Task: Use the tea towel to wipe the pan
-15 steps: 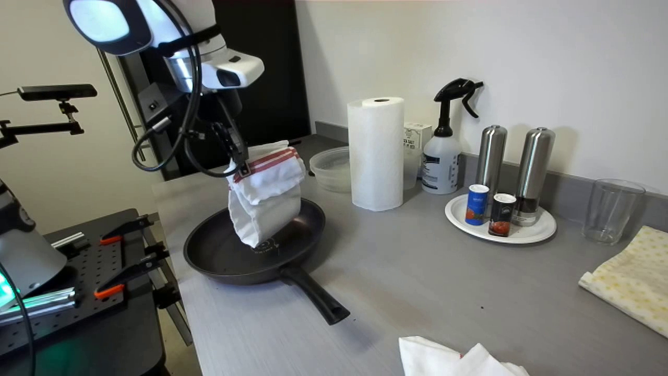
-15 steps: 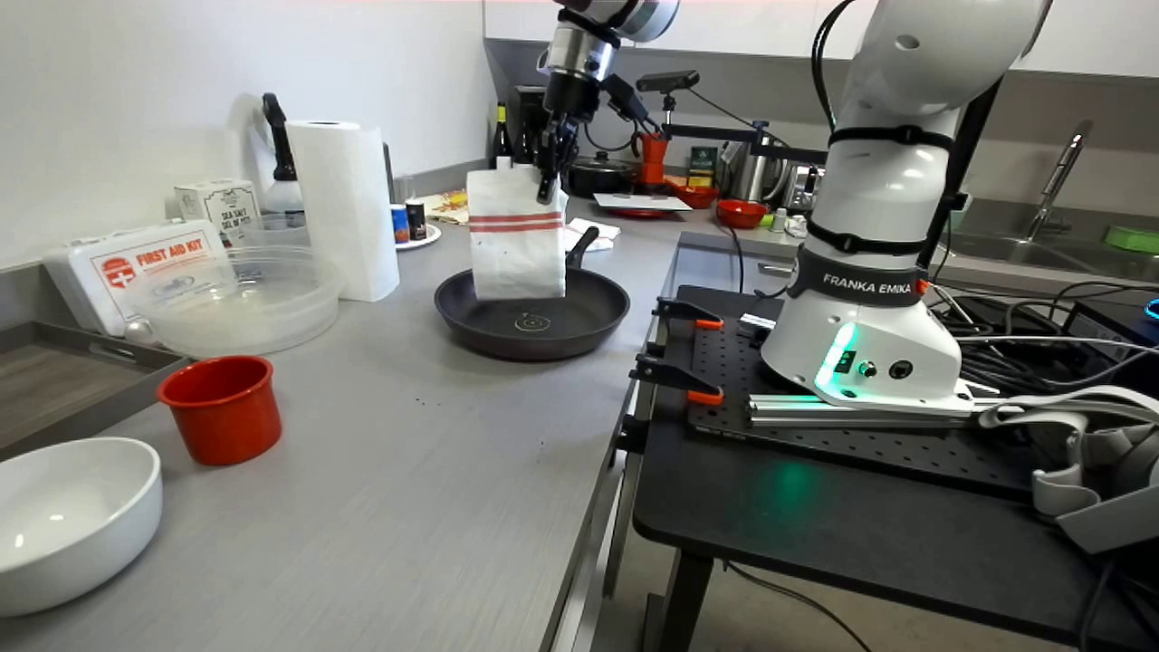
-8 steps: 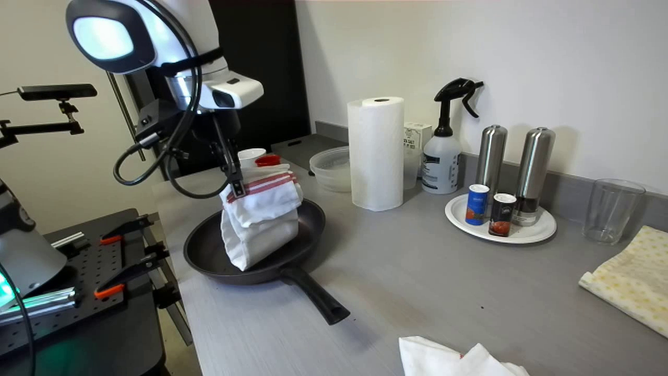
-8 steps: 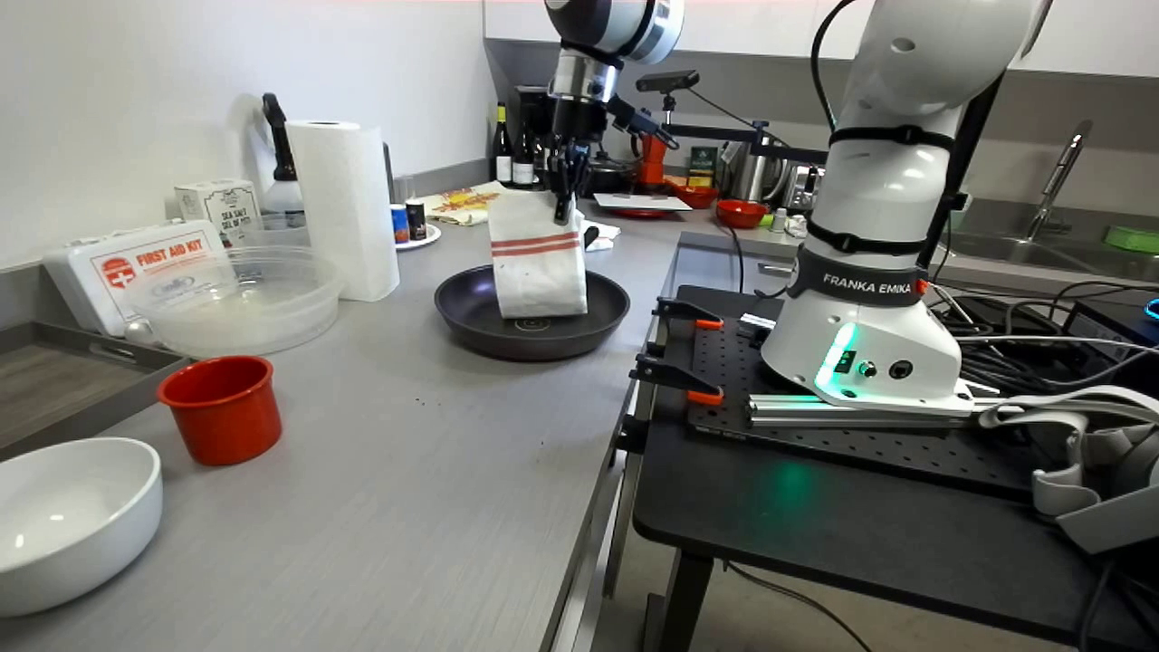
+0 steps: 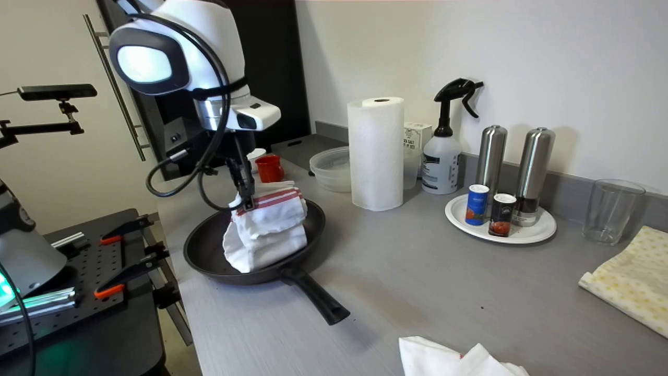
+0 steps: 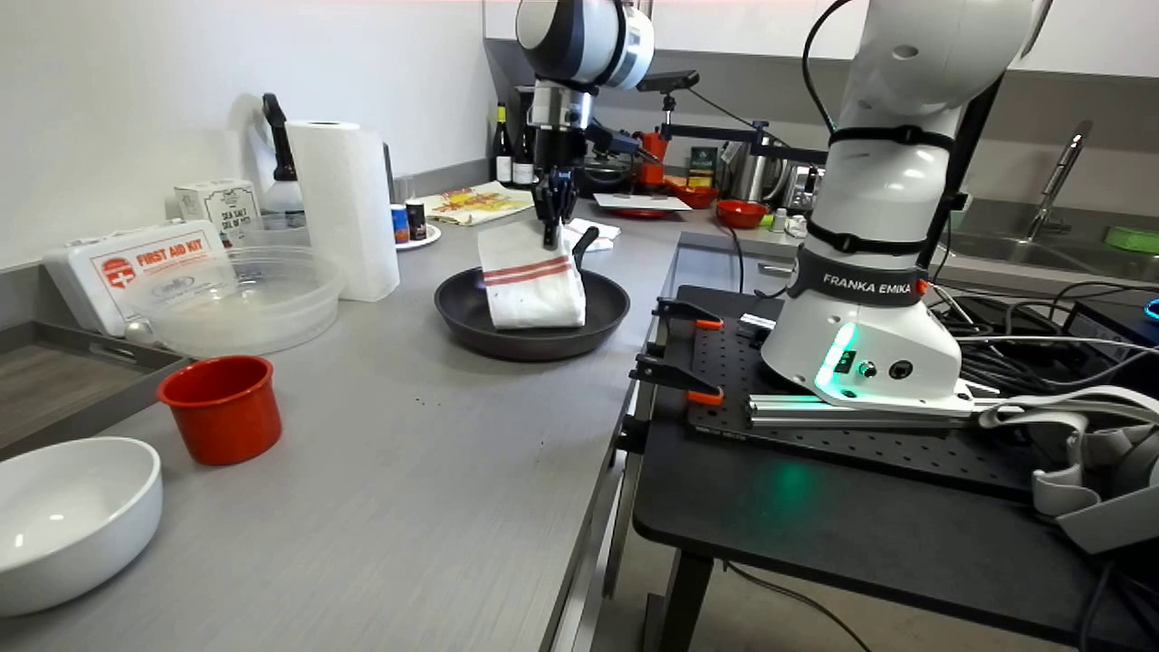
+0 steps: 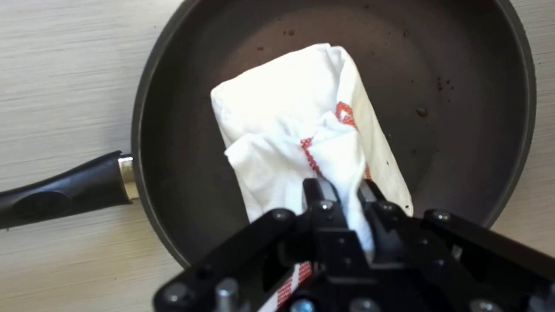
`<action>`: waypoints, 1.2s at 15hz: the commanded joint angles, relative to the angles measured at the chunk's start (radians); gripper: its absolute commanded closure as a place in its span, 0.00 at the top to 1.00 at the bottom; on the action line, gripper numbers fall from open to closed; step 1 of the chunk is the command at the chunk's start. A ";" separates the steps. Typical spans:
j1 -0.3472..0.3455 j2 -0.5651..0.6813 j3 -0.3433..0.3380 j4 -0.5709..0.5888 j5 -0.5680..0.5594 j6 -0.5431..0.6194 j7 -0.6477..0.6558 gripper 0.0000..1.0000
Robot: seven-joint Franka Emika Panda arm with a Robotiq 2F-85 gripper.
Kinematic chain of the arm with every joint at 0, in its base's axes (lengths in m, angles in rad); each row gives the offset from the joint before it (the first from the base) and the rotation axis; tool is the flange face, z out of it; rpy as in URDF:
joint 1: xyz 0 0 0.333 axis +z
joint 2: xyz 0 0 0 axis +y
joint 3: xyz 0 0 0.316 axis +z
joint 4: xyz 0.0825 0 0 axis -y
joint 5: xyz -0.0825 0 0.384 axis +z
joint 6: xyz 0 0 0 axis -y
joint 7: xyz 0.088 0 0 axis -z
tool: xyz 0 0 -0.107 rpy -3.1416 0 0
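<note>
You grasp the red-striped white tea towel w/ your gripper, a bunched fold pinched b/w the fingers, over a dark frying pan on a gray counter. The towel hangs down inside the pan, its lower folds looking to rest on the base, tho exact contact is hard to tell. In wrist view, small drops & specks dot the bare base near the cloth. The pan sits upright, its black handle pointing toward another white cloth, partly cut off at the bottom edge in an exterior view.

Nearby, a paper towel roll stands upright w/ a clear plastic tub & a spray bottle close to it. Well apart from your pan, a white plate holds two steel cylinders plus a blue shaker & a black shaker; a clear glass stands near the plate, w/ a yellow-dotted cloth just beyond. In both exterior views, a red cup stands near a white bowl.
</note>
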 commanded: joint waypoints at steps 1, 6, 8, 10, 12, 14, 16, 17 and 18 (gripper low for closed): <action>-0.008 0.090 0.045 0.069 0.029 0.012 0.003 0.03; -0.033 0.172 0.113 0.132 0.081 0.024 -0.010 0.03; -0.038 0.200 0.145 0.154 0.096 0.024 -0.014 0.03; -0.039 0.226 0.181 0.173 0.103 0.021 -0.019 0.03; -0.038 0.252 0.216 0.189 0.101 0.016 -0.024 0.03; -0.047 0.281 0.249 0.209 0.106 0.010 -0.035 0.03; -0.065 0.315 0.283 0.231 0.123 0.008 -0.056 0.03; -0.070 0.332 0.296 0.238 0.128 0.019 -0.058 0.03; -0.082 0.354 0.316 0.250 0.141 0.025 -0.078 0.03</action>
